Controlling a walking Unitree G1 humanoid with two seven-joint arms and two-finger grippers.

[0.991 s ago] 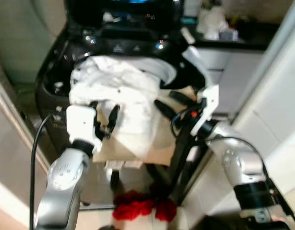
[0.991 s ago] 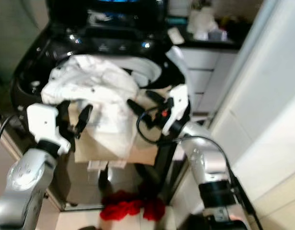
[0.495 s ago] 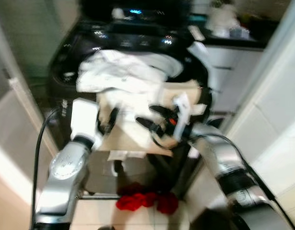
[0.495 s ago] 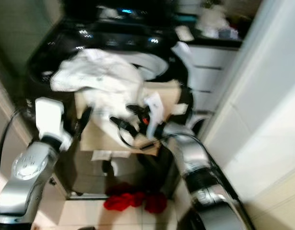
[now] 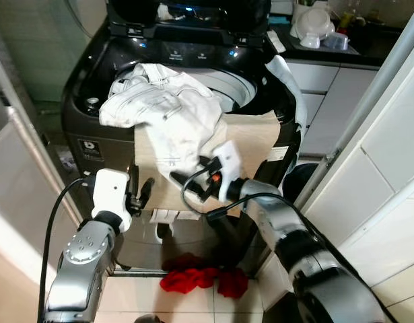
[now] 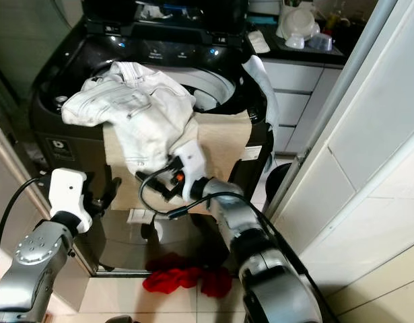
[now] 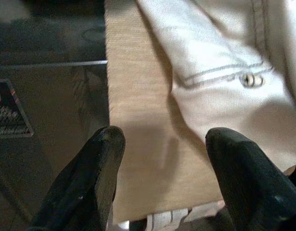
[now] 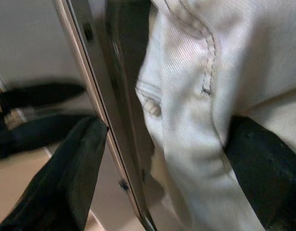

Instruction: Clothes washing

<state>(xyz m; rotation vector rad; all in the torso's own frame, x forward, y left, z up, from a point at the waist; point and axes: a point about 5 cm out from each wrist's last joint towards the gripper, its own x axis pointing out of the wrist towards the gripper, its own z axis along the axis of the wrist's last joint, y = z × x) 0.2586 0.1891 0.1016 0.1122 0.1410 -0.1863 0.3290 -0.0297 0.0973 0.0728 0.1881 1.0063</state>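
Since a second ago the right gripper [image 5: 193,187] has swung from the machine's right edge across to the hanging hem of the white denim jacket [image 5: 167,111], its fingers spread wide about that hem. The jacket lies draped over the front rim of the top-load washing machine [image 5: 102,138], atop a tan cloth [image 5: 250,138]. At 9 o'clock of the hem, the left gripper [image 5: 141,192] has dropped lower, jaws wide, holding nothing. A red garment [image 5: 193,279] lies on the floor at 6 o'clock.

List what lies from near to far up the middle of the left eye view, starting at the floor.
Red cloth on the floor → right hand at the hanging clothes → beige cloth draped over the washer's front → white garment heaped on the rim → washer control panel.
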